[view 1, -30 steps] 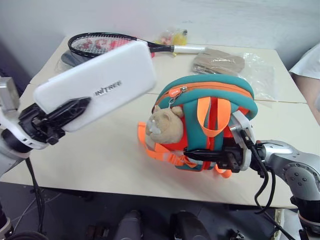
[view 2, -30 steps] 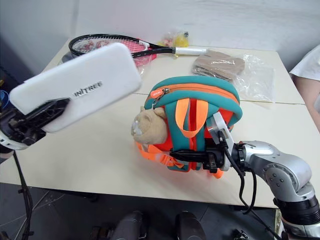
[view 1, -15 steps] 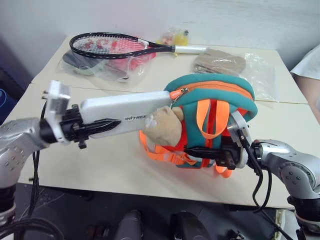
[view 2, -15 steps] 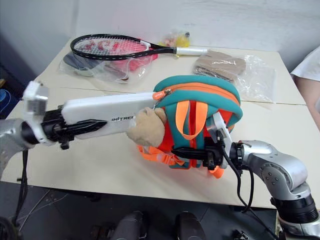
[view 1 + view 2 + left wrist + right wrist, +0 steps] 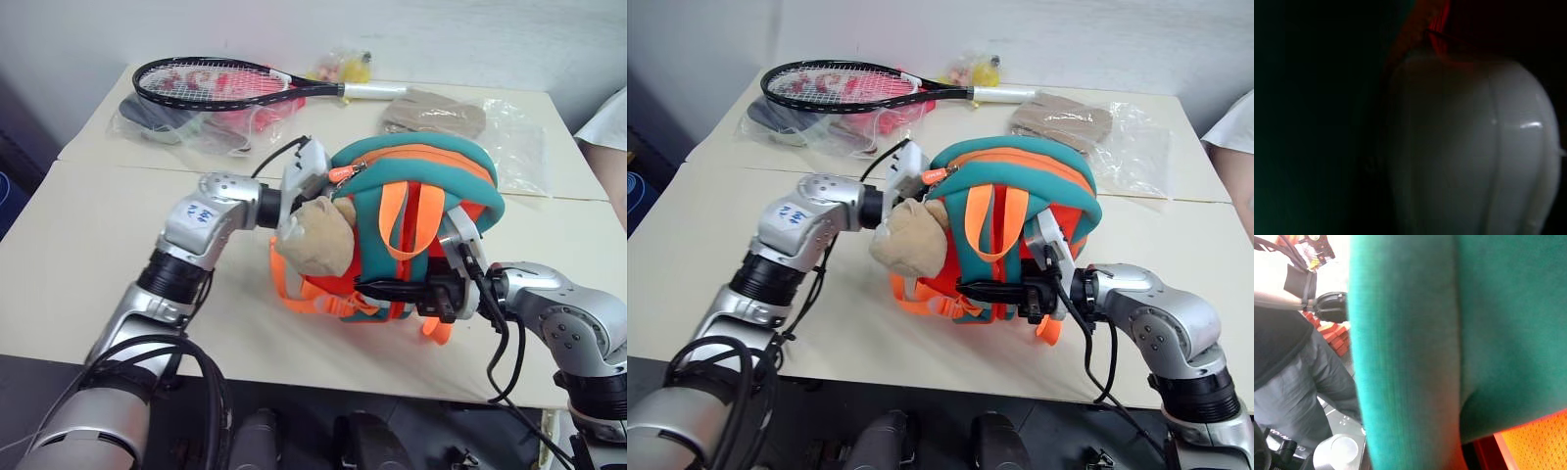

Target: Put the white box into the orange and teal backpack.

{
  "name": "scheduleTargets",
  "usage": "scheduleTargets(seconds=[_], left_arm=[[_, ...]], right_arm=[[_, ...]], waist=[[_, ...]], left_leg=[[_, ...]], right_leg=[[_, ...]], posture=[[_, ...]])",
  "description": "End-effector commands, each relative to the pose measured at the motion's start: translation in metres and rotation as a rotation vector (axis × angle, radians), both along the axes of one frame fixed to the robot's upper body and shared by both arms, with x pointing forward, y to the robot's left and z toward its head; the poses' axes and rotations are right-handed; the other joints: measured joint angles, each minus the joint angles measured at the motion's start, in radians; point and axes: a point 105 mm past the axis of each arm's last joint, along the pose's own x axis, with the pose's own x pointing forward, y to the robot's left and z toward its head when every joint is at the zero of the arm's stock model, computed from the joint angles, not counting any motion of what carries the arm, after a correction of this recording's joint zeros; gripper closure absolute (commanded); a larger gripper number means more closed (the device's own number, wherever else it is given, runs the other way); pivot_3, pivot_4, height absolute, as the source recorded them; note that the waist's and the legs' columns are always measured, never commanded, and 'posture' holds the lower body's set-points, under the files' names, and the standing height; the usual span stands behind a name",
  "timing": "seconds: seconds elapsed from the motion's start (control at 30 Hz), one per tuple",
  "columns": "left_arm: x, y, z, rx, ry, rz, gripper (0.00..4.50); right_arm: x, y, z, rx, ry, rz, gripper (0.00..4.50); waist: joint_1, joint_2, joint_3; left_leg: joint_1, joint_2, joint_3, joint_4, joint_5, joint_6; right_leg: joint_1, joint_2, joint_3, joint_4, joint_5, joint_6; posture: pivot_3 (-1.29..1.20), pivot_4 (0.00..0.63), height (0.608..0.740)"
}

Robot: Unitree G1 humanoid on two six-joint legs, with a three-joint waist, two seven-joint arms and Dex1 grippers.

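The left gripper [image 5: 312, 188] is buried in the backpack [image 5: 416, 240] opening beside the bear head [image 5: 315, 235]; how far apart its jaws stand cannot be told. The white box [image 5: 1469, 147] lies straight ahead of those jaws, inside the dark pocket. The right gripper [image 5: 407, 291] is clamped on the backpack's lower front, jaws together. To finish well, the left arm should likely seat the box deep before releasing, then withdraw straight so nothing snags the zipper.

Glossy white box [image 5: 1469, 147]; soft cloth backpack [image 5: 436, 196]
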Motion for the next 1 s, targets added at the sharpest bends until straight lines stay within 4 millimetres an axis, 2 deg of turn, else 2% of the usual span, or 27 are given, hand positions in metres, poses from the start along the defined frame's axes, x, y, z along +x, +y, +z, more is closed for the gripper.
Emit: scheduleTargets(seconds=[0.03,0.13,0.2,0.37,0.47,0.57,0.73,0.83,0.93,1.0], left_arm=[[-0.005,0.014,0.01,-0.044,-0.034,-0.01,1.68],[-0.011,0.031,0.019,-0.09,-0.086,-0.02,0.83],[-0.014,0.057,0.024,-0.106,-0.097,-0.005,0.28],[-0.04,0.116,0.018,0.006,0.011,-0.023,0.28],[-0.053,0.134,0.022,0.037,0.019,-0.012,0.28],[-0.071,0.134,0.034,0.008,0.002,-0.034,0.28],[-0.092,0.105,0.051,-0.181,-0.025,-0.071,0.28],[-0.103,0.091,0.052,-0.241,-0.008,-0.092,0.28],[-0.104,0.078,0.038,-0.202,-0.038,-0.063,0.82],[-0.099,0.071,0.033,-0.214,-0.076,-0.027,1.35]], right_arm=[[-0.008,0.004,0.005,0.009,-0.028,0.001,4.5],[-0.009,0.002,0.003,0.01,-0.031,-0.025,4.5],[-0.008,0.001,0.003,0.022,-0.037,-0.051,4.5],[-0.005,0.0,0.003,0.035,-0.047,-0.086,4.5],[-0.004,-0.001,0.002,0.037,-0.048,-0.097,4.5],[-0.003,-0.001,0.001,0.033,-0.048,-0.106,4.5],[0.0,0.0,-0.001,0.028,-0.043,-0.106,4.5],[0.001,0.001,-0.002,0.028,-0.043,-0.101,4.5],[0.003,0.001,-0.001,0.026,-0.043,-0.098,4.5],[0.004,0.002,-0.001,0.025,-0.044,-0.097,4.5]], waist=[[-0.003,0.0,0.0],[-0.014,0.0,0.0],[-0.018,0.0,0.0],[-0.031,0.001,0.0],[-0.02,0.001,0.001],[-0.011,0.001,0.001],[-0.014,0.001,0.001],[-0.019,0.001,0.001],[-0.021,0.001,0.001],[-0.016,0.001,0.0]], left_leg=[[0.0,0.0,0.0,0.001,0.0,0.0],[0.0,0.0,-0.001,0.003,0.0,0.0],[0.0,0.0,-0.001,0.003,0.0,0.0],[0.001,0.002,-0.001,0.0,0.001,-0.002],[0.001,0.0,-0.002,0.0,0.001,-0.002],[0.0,-0.001,-0.003,0.002,0.0,0.001],[-0.001,-0.003,-0.003,0.003,-0.002,0.004],[0.0,-0.002,-0.003,0.003,-0.002,0.003],[0.0,-0.001,-0.003,0.003,-0.001,0.002],[0.001,-0.001,-0.003,0.003,0.0,0.001]], right_leg=[[0.0,0.0,0.0,0.001,0.0,0.0],[0.002,0.0,0.0,0.002,0.0,0.0],[0.002,-0.001,0.0,0.002,0.0,0.0],[0.0,0.001,0.0,0.002,0.0,0.0],[0.0,0.0,0.0,0.002,0.0,0.0],[0.001,-0.003,-0.001,0.001,0.0,0.0],[0.003,-0.005,-0.001,0.0,0.0,0.0],[0.003,-0.004,-0.001,0.001,0.0,0.0],[0.003,-0.002,-0.001,0.001,0.0,0.001],[0.003,-0.002,0.0,0.002,0.0,0.0]], posture=[[0.0,0.15,0.74],[0.0,0.15,0.74],[0.0,0.15,0.74],[0.0,0.15,0.74],[0.0,0.15,0.74],[0.0,0.15,0.74],[0.0,0.15,0.74],[0.0,0.15,0.74],[0.0,0.15,0.74],[0.0,0.15,0.74]])
